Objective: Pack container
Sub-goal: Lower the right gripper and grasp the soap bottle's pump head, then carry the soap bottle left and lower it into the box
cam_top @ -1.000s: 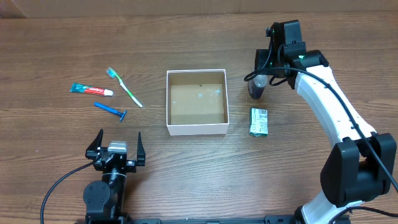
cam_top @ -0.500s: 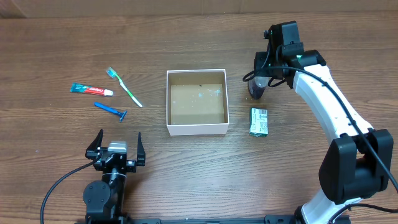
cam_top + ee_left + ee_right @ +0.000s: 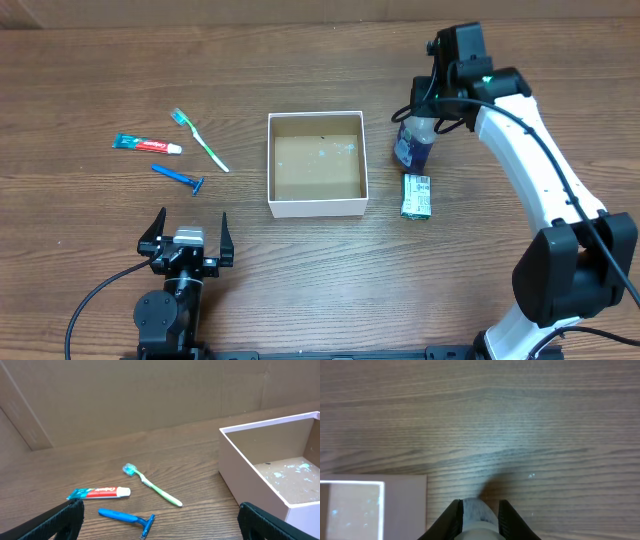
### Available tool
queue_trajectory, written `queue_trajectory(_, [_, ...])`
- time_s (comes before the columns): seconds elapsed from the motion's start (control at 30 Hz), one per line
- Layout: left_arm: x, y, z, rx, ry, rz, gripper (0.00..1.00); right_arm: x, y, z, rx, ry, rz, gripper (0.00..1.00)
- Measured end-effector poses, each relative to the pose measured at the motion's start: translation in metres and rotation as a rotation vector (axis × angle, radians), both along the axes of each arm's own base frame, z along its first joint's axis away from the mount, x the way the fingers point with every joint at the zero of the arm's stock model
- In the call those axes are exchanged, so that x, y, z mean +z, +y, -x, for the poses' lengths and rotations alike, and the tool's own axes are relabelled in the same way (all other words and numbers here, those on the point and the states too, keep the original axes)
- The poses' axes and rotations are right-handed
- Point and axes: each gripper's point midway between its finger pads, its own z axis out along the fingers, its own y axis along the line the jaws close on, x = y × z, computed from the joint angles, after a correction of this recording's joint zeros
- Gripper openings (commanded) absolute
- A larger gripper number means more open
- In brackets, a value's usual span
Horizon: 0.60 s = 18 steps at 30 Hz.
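The container (image 3: pixel 269 160), a square white-walled box with a brown floor, sits mid-table and holds nothing; it also shows in the left wrist view (image 3: pixel 250 472) and the right wrist view (image 3: pixel 405 485). My right gripper (image 3: pixel 425 120) is shut on a small blue bottle with a pale cap (image 3: pixel 412 146), held tilted on the table just right of the container; the cap sits between the fingers (image 3: pixel 479 515). My left gripper (image 3: pixel 187 238) is open and empty near the front edge. A toothpaste tube (image 3: pixel 146 145), green toothbrush (image 3: pixel 203 142) and blue razor (image 3: pixel 178 178) lie left of the container.
A green packet (image 3: pixel 416 195) lies on the table right of the container, below the held bottle. The toothpaste (image 3: pixel 100 492), toothbrush (image 3: pixel 152 486) and razor (image 3: pixel 127 517) lie ahead of my left gripper.
My right gripper has closed on the bottle and tilted it, so its blue body now shows below the gripper. The left arm has not moved.
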Motion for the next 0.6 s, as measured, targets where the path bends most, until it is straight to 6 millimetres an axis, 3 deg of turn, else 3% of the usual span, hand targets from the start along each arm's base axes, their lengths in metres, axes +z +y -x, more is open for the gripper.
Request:
queue_trajectory(0.37, [0.0, 0.0, 0.0, 0.0, 0.0, 0.0, 1.0, 0.079, 0.006, 0.008, -0.02, -0.054, -0.03, 0.23])
queue_trajectory(0.5, [0.0, 0.0, 0.0, 0.0, 0.0, 0.0, 1.0, 0.129, 0.044, 0.021, 0.045, -0.175, -0.051, 0.23])
queue_trajectory(0.6, [0.0, 0.0, 0.0, 0.0, 0.0, 0.0, 1.0, 0.151, 0.082, 0.04, 0.098, -0.238, -0.029, 0.23])
